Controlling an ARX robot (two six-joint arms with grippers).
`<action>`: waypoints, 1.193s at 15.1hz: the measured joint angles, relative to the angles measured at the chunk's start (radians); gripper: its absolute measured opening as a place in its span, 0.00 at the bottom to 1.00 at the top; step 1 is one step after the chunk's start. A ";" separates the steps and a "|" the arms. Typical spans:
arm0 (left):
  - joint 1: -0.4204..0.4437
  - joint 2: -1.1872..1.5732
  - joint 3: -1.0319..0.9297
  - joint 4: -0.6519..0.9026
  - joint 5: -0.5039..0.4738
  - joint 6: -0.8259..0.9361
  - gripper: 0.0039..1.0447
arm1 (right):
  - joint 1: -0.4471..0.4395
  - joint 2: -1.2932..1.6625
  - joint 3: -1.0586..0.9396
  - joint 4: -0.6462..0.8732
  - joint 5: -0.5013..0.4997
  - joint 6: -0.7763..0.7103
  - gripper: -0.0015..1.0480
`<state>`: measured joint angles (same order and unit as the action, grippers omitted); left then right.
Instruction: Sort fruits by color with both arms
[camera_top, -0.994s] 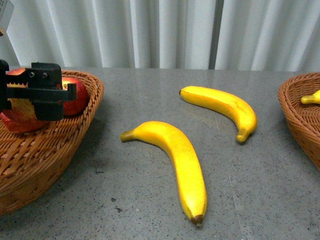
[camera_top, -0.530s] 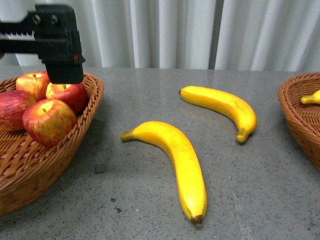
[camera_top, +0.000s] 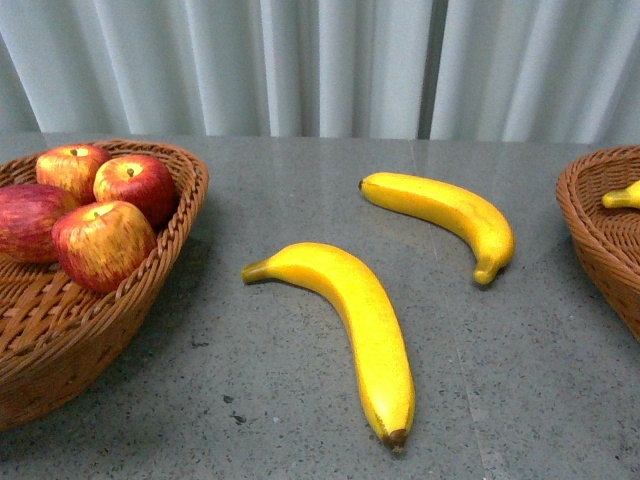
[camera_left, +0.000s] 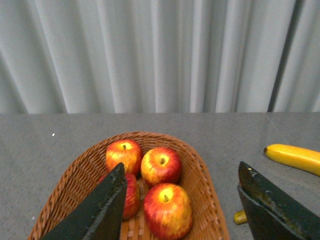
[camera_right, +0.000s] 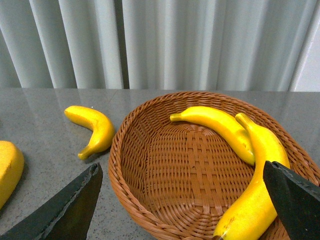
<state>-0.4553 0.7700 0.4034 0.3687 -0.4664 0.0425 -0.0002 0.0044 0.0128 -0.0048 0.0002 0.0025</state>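
A: Closest on the table (camera_top: 200, 420): the near banana (camera_top: 352, 325), loose on the grey top, brown tip toward the camera. Containers?

B: Left basket (camera_top: 60, 340), wicker. Holds four apples (camera_top: 100, 243), red streaked with yellow, bunched together and touching. Further back the far banana (camera_top: 447, 213) lies loose on the table, between the two baskets. Right basket (camera_right: 127, 165), same weave, holds two bananas (camera_right: 220, 127) lying side by side along one wall.

A: Behind all that?

B: Pale pleated curtain (camera_top: 330, 60).

A: Arms?

B: Left gripper (camera_left: 180, 167) hangs above the left basket, jaws spread wide with nothing between them. The apples sit below the gap. Right gripper (camera_right: 181, 165) hovers above the right basket, jaws likewise wide apart, gripping nothing.
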 joint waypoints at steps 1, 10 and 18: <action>0.054 -0.050 -0.061 0.004 0.055 -0.018 0.50 | 0.000 0.000 0.000 0.001 0.000 0.000 0.94; 0.332 -0.360 -0.308 -0.056 0.338 -0.039 0.01 | 0.000 0.000 0.000 0.000 0.000 0.000 0.94; 0.454 -0.512 -0.363 -0.152 0.466 -0.040 0.01 | 0.000 0.000 0.000 0.000 0.000 0.000 0.94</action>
<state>-0.0017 0.2581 0.0402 0.2165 -0.0002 0.0021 -0.0002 0.0044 0.0128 -0.0044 0.0002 0.0025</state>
